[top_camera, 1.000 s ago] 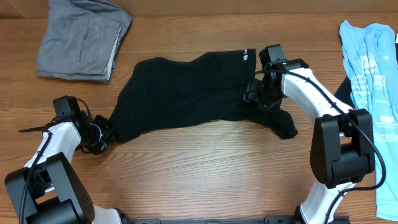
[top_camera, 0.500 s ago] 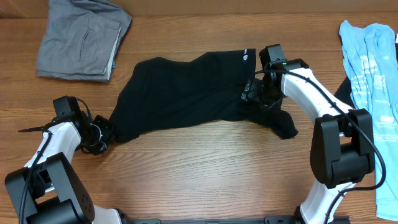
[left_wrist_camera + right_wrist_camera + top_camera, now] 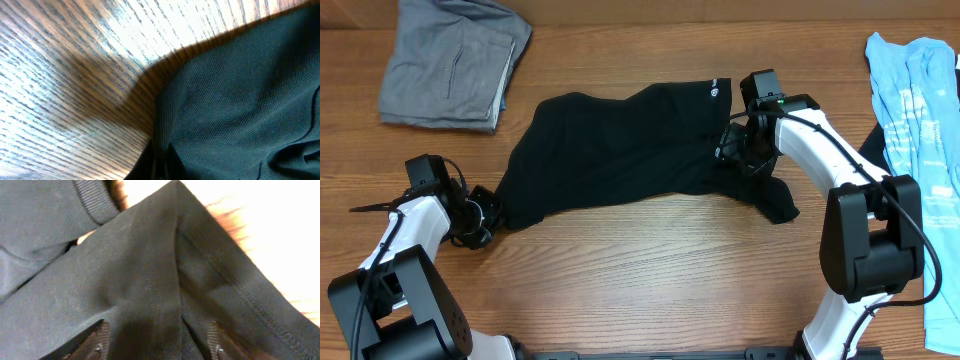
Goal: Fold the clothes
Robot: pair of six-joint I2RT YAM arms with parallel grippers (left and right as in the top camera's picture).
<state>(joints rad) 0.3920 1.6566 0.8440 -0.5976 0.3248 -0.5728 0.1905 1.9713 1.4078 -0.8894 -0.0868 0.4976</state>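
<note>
Black T-shirt [image 3: 610, 145] sprawled mid-frame: my left gripper [image 3: 483, 215] looks pinched on its lower-left corner to anchor it, while my right gripper [image 3: 159, 341] has its fingers apart, straddling a sleeve fold, ready to grab.

No legible text; white round logo [image 3: 714, 90] on black T-shirt [image 3: 610, 150] and print [image 3: 904, 112] on light blue shirt [image 3: 932, 62] too small to read.

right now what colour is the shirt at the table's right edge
Light blue shirt with pale print; overhead view.
</note>
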